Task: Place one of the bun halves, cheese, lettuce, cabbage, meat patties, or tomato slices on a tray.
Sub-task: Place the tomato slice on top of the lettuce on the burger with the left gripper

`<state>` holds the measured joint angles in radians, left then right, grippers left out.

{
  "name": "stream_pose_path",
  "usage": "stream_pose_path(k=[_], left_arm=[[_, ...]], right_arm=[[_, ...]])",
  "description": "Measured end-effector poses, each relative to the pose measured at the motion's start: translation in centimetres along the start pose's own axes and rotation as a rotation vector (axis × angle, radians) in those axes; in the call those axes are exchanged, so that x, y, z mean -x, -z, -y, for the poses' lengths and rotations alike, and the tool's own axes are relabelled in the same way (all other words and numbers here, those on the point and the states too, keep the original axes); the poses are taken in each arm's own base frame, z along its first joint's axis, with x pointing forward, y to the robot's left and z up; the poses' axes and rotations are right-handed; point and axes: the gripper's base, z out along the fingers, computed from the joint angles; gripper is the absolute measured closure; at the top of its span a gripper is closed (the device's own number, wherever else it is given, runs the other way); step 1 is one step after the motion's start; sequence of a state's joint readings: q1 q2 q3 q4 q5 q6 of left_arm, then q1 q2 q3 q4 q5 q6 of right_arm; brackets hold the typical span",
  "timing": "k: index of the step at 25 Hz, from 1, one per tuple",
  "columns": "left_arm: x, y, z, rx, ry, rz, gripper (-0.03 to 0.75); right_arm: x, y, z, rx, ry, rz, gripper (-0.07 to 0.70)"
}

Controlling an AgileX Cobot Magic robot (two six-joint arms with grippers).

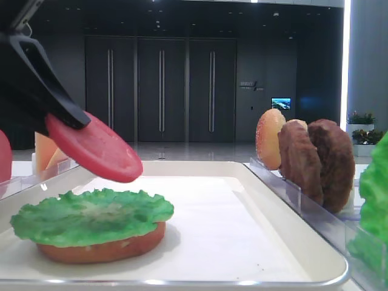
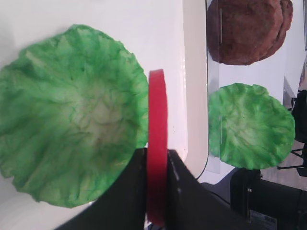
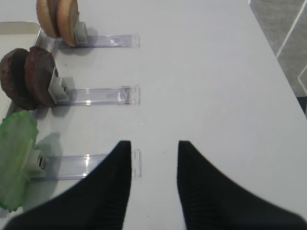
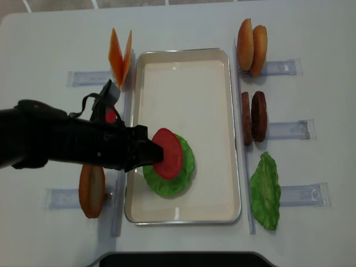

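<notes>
The left end effector [image 2: 156, 189] is clenched on a red tomato slice [image 4: 167, 153], held tilted just above the lettuce [image 4: 186, 167] that tops a bun half [image 1: 103, 248] in the lower part of the tray [image 4: 183, 72]. The right end effector [image 3: 153, 158] stands released over the worktop [image 3: 216, 72].

I count two ruffled green lettuce leaves [image 4: 172, 177] [image 4: 266, 192], two rough brown meat patties [image 4: 258, 115] [image 4: 246, 118], two pale orange cheese slices [image 4: 114, 55] [image 4: 128, 52], four tan bun halves [image 4: 245, 36] [image 4: 259, 43] [image 4: 91, 190] [image 1: 103, 249].

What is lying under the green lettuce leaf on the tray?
Under the lettuce on the tray lies a flat orange-brown bun half. Only its edge shows; its top is covered by the leaf.
</notes>
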<state>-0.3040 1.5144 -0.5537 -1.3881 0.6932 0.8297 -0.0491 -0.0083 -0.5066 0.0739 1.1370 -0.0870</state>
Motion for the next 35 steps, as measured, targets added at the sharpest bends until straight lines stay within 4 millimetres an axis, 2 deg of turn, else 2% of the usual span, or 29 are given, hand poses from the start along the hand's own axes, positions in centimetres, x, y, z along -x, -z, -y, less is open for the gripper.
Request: stream_pose_path(k=[6,19,22,28,30,35], left_arm=[[0.01,-0.97,-0.64,-0.011,0.008,-0.033,0.662],[0.23,-1.04,-0.79,0.001,-0.006,-0.01,0.654],[0.23,-1.04,-0.8,0.002,-0.007,-0.01,0.581],[0.24,-1.04,-0.8,0.002,-0.007,-0.009,0.3],[0.24,-1.04,-0.8,0.002,-0.003,-0.009,0.249],[0.68,-0.93,-0.57,0.022,0.006,-0.023,0.223]], right_arm=[[0.0,0.0,0.0,0.0,0.0,0.0,0.401],[0.0,0.0,0.0,0.0,0.0,0.0,0.401],[0.0,0.0,0.0,0.0,0.0,0.0,0.401],[0.0,0.0,0.0,0.0,0.0,0.0,0.401],[0.0,0.0,0.0,0.0,0.0,0.0,0.401],[0.0,0.0,0.0,0.0,0.0,0.0,0.401]])
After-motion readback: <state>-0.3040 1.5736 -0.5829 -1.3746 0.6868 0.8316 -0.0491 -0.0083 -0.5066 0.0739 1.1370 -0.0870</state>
